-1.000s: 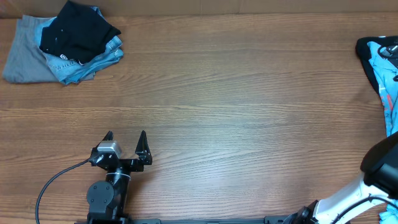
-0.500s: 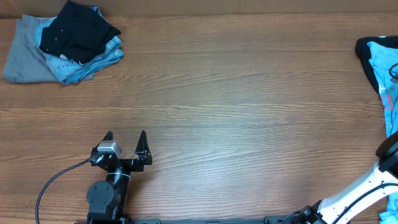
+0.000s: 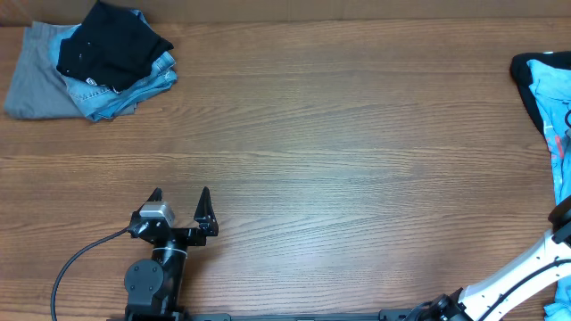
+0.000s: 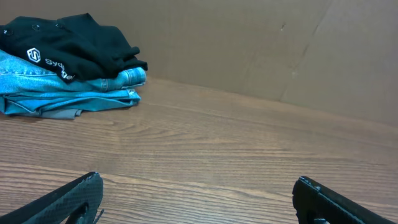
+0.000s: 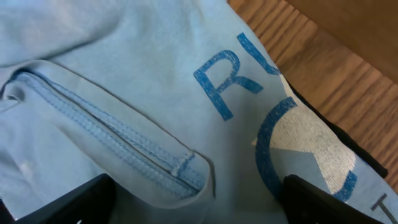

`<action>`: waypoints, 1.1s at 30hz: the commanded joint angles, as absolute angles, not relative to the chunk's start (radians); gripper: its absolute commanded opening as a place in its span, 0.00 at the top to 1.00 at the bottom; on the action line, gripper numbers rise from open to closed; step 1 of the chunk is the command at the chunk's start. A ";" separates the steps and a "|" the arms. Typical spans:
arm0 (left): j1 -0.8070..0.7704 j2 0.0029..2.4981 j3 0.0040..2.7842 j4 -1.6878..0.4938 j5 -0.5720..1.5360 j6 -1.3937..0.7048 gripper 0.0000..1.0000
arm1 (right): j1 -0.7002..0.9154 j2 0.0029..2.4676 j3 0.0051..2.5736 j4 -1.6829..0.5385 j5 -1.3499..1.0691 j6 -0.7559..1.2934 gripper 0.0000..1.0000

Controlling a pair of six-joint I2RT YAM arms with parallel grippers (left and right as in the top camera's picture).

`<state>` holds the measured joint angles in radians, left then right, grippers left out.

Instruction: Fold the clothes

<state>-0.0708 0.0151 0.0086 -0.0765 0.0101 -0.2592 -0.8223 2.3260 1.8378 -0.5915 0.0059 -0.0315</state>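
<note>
A light blue T-shirt (image 3: 546, 85) lies crumpled at the table's far right edge, partly cut off by the frame. In the right wrist view the T-shirt (image 5: 124, 74) fills the picture, showing a stitched hem fold, blue lettering and a white print. My right gripper (image 5: 198, 186) is open, just above the cloth, with a finger at each side of the hem fold. My left gripper (image 3: 180, 192) is open and empty near the front left, and the left wrist view (image 4: 198, 186) shows only bare wood between its fingers.
A folded pile of a black garment (image 3: 111, 40), blue jeans (image 3: 134, 89) and a grey piece (image 3: 36, 85) sits at the back left. A black garment edge (image 3: 520, 76) lies under the T-shirt. A cardboard wall (image 4: 280, 43) runs behind the table.
My right arm has drawn further toward the right edge in the overhead view and now shows less. The left arm and both clothes piles have not moved.
</note>
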 commanded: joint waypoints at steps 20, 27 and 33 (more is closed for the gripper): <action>-0.075 0.004 0.005 -0.077 -0.001 -0.247 0.00 | -0.817 2.353 1.865 -0.557 -0.056 -0.033 0.63; -0.075 0.004 0.005 -0.077 0.000 -0.247 0.00 | -0.818 2.353 1.865 -0.561 -0.055 -0.030 0.78; -0.075 0.004 0.005 -0.077 -0.001 -0.247 0.00 | -0.818 2.353 1.865 -0.561 -0.054 -0.030 0.84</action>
